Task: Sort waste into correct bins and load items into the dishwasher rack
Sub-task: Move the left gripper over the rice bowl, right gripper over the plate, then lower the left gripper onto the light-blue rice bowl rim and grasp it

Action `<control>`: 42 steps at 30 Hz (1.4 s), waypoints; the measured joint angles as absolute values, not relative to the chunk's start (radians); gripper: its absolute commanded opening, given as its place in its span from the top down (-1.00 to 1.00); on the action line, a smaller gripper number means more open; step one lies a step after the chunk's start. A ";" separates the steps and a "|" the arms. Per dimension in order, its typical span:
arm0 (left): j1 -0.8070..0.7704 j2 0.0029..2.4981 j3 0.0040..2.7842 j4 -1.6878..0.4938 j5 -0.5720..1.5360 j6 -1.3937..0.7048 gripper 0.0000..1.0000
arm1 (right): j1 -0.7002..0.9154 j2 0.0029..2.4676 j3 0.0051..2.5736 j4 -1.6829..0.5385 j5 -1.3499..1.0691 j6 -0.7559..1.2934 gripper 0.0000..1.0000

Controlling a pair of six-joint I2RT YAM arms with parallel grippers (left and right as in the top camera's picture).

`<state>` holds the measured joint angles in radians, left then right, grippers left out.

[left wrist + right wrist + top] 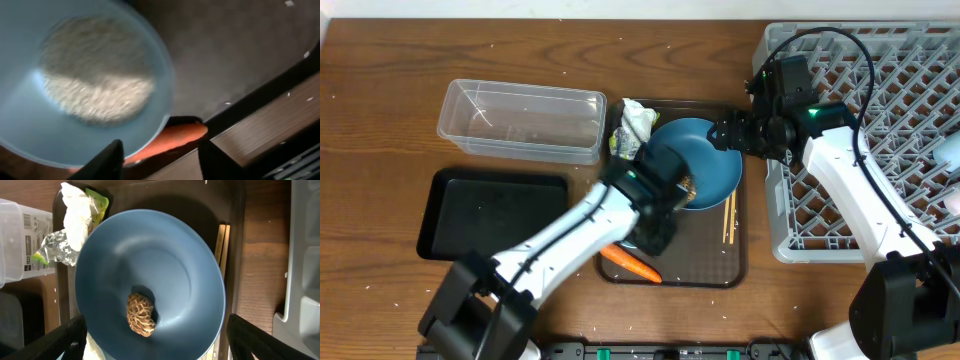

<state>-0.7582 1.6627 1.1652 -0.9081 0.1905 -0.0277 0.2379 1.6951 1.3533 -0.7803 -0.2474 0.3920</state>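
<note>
A dark-blue plate [705, 160] [150, 265] lies tilted on the brown serving tray [720, 265], with a brown food lump [140, 314] [688, 186] on it. My right gripper [728, 132] [157, 322] hovers open at the plate's far right rim, holding nothing. A light-blue bowl [75, 85] with rice [95, 85] fills the left wrist view. My left gripper [655, 232] [160, 145] is open beside the bowl's rim, above the orange carrot [630, 264] [175, 139]. The crumpled wrapper [635, 125] [75, 220] lies at the tray's far left corner. Wooden chopsticks [728, 215] [221, 240] lie right of the plate.
The clear tub [520, 120] [15, 235] stands at the back left, and the black tray [490, 215] in front of it. The grey dishwasher rack [880, 150] [305, 255] fills the right side, with a pale object [950, 152] at its right edge.
</note>
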 measured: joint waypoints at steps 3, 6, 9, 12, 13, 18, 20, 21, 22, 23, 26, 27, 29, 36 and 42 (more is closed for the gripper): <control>-0.799 1.663 1.165 -0.868 0.152 -0.021 -0.05 | 0.238 1.695 1.353 -0.780 -0.247 0.391 -0.64; -0.810 1.665 1.165 -0.818 0.134 -0.017 -0.05 | 0.238 1.695 1.353 -0.780 -0.247 0.390 -0.64; -0.809 1.682 1.165 -0.795 0.120 -0.017 -0.05 | 0.238 1.695 1.353 -0.781 -0.247 0.389 -0.68; -0.809 1.709 1.165 -0.805 0.115 -0.016 -0.05 | 0.238 1.695 1.353 -0.781 -0.249 0.389 -0.74; -0.809 1.714 1.166 -0.825 0.111 -0.014 -0.05 | 0.238 1.695 1.353 -0.781 -0.252 0.389 -0.77; -0.796 1.711 1.220 -0.948 0.054 -0.012 -0.18 | 0.238 1.695 1.353 -0.782 -0.257 0.384 -0.98; -0.774 1.704 1.266 -0.965 0.009 -0.014 -0.29 | 0.238 1.695 1.353 -0.781 -0.258 0.382 -0.98; -0.759 1.699 1.286 -0.965 -0.011 -0.019 -0.29 | 0.238 1.695 1.353 -0.782 -0.258 0.382 -0.98; -0.735 1.691 1.311 -0.969 -0.035 -0.020 -0.30 | 0.238 1.695 1.353 -0.782 -0.258 0.382 -0.99; -0.710 1.682 1.335 -0.974 -0.052 -0.023 -0.31 | 0.238 1.695 1.353 -0.782 -0.258 0.382 -0.98; -0.598 1.656 1.409 -0.997 -0.089 -0.035 -0.32 | 0.238 1.695 1.353 -0.782 -0.259 0.382 -0.98; -0.544 1.647 1.433 -1.001 -0.096 -0.048 -0.34 | 0.238 1.695 1.353 -0.782 -0.259 0.382 -0.98; -0.454 1.636 1.465 -1.003 -0.101 -0.069 -0.34 | 0.238 1.695 1.353 -0.781 -0.259 0.382 -0.98; -0.169 1.619 1.499 -1.033 0.036 -0.113 -0.34 | 0.238 1.695 1.353 -0.751 -0.259 0.382 -0.99; -0.151 1.619 1.499 -1.135 0.147 -0.066 -0.34 | 0.238 1.695 1.353 -0.737 -0.259 0.382 -0.98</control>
<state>-0.1513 1.6192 1.4990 -1.1347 0.1474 -0.0662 0.2379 1.6951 1.3529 -0.7368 -0.2588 0.3817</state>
